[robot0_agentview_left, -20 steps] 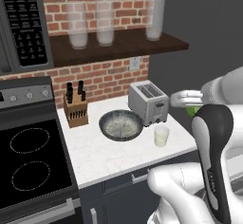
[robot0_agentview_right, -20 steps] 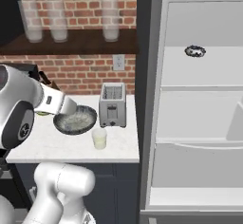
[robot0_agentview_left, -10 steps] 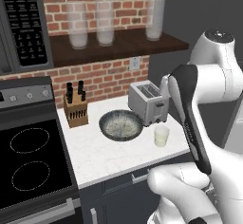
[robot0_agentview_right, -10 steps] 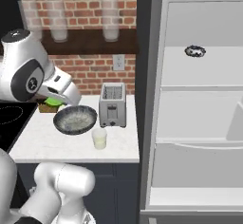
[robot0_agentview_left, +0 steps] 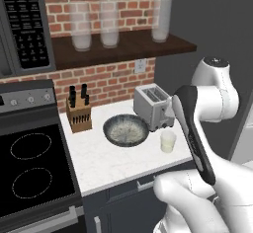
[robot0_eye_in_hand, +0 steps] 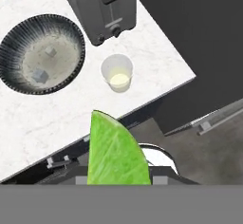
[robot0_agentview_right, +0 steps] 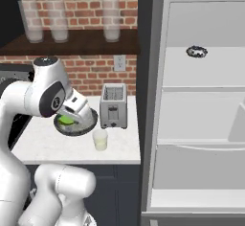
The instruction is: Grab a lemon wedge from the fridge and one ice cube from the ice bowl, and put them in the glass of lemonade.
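Now arm's swung over the counter w/ gripper (robot0_agentview_right: 67, 120) clamped on the wedge (robot0_eye_in_hand: 115, 152), high above, glass (robot0_eye_in_hand: 117, 72) just ahead & below, ice bowl (robot0_eye_in_hand: 42, 53) off to one side, so wedge drop looks next, ice after.
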Available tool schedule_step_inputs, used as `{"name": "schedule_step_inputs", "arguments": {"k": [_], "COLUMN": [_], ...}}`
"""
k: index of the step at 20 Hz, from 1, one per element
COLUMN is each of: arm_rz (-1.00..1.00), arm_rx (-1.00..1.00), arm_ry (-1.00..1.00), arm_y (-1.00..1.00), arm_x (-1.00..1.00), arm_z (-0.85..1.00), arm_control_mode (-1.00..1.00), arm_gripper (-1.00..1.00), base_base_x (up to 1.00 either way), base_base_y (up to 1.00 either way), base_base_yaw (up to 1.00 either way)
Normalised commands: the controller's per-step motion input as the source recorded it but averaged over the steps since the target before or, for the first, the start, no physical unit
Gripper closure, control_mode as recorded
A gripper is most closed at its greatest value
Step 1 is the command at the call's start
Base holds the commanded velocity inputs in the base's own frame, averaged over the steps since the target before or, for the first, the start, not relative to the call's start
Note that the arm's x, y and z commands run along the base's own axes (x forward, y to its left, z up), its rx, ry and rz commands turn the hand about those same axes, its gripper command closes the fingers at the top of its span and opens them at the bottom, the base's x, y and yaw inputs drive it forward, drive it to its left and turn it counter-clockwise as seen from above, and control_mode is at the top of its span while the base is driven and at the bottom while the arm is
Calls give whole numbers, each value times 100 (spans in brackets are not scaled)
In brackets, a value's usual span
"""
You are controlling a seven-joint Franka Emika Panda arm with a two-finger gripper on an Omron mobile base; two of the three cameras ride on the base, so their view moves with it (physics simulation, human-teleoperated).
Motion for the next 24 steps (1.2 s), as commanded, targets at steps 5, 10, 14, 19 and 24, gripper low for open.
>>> {"name": "schedule_step_inputs", "arguments": {"k": [5,10,14,19,24], "arm_rz": [0,0,0,0,0], "arm_rx": [3,0,0,-1,-2], "arm_ry": [-1,22,20,10,2], "arm_y": [-11,0,0,0,0], "arm_x": [64,83,40,9,9], "arm_z": [-52,-18,-23,-31,-24], "arm_control_mode": [-100,-100,-100,-100,-100], "arm_gripper": [100,100,100,100,100], "base_base_x": [0,0,0,0,0], "base_base_y": [0,0,0,0,0], "base_base_yaw": [0,0,0,0,0]}}
